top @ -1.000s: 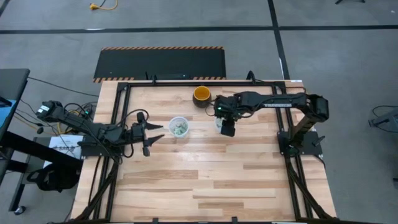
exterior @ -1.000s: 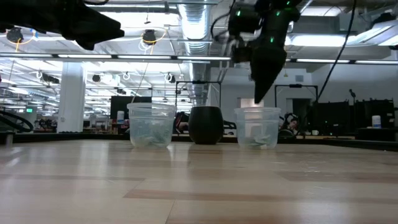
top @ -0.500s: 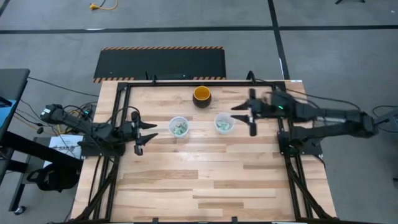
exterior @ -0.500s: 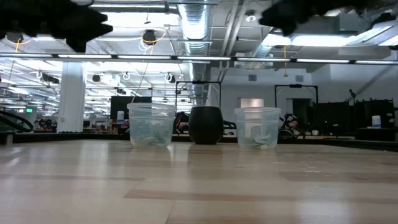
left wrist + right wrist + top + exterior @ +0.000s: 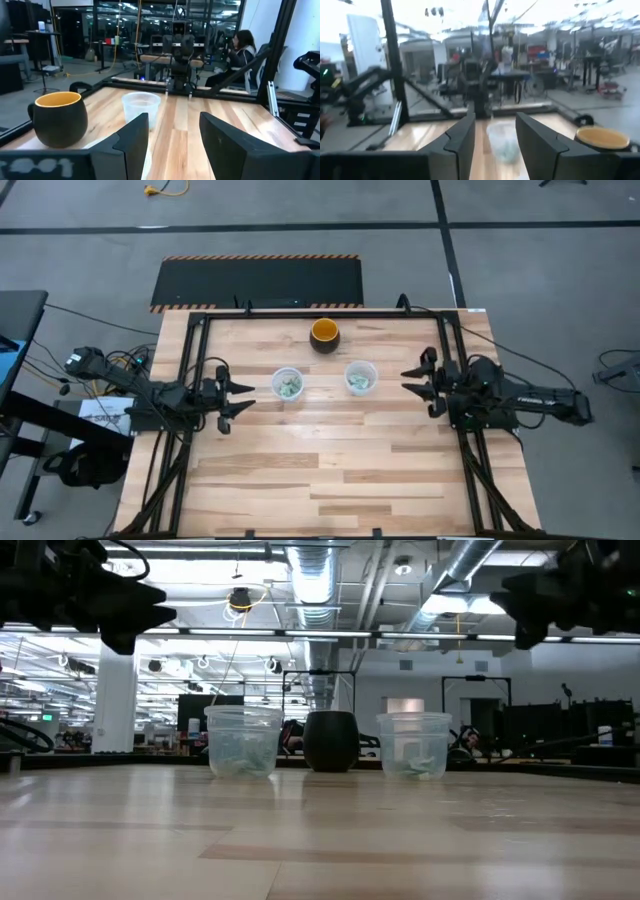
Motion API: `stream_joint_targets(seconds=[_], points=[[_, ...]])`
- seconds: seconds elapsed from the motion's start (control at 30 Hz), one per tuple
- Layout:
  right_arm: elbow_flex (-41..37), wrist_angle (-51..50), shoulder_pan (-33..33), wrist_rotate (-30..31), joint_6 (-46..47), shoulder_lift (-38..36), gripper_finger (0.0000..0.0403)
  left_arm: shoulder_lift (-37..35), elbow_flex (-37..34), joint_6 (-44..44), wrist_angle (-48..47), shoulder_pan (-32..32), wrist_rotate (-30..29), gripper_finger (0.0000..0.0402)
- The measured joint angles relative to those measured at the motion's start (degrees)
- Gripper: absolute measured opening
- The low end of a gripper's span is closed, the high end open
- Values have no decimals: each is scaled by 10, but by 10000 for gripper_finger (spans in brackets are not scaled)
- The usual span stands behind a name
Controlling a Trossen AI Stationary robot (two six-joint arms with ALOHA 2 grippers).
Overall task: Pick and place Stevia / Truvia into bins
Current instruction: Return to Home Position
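Two clear cups stand on the table's middle: the left cup [image 5: 288, 384] [image 5: 243, 740] and the right cup [image 5: 360, 377] [image 5: 414, 744]. Each holds light green and white sachets [image 5: 289, 387] [image 5: 360, 381], which lie on the cup bottoms. No sachet shows on the bare table. My left gripper [image 5: 235, 393] [image 5: 172, 135] hovers open near the table's left edge and points at the cups. My right gripper [image 5: 418, 383] [image 5: 495, 135] hovers open at the right side and faces the right cup [image 5: 505, 140]. Both are above table height in the low view.
A dark mug with an orange inside [image 5: 324, 333] [image 5: 330, 740] [image 5: 57, 119] stands behind the cups toward the far edge. A black frame rail [image 5: 300, 313] runs around the table. Bare wood [image 5: 330, 460] lies in front of the cups. A person sits beyond the table [image 5: 240, 47].
My right gripper has left its place above the right cup, where it pointed down. It has swung back toward the table's right edge and now lies level, facing the cups. My left gripper has drawn back a little toward the left edge. The cups have not moved.
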Motion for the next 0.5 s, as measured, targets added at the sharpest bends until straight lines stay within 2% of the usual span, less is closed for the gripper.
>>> stream_joint_targets(seconds=[0.23, 0.5], points=[[-1, -190, 21, -30, -7, -99, 137, 1, 0, -1, -13, 0, -2, 166], [-8, -195, 78, -35, -34, -76, 134, 1, -1, -6, -32, 0, -1, 166]])
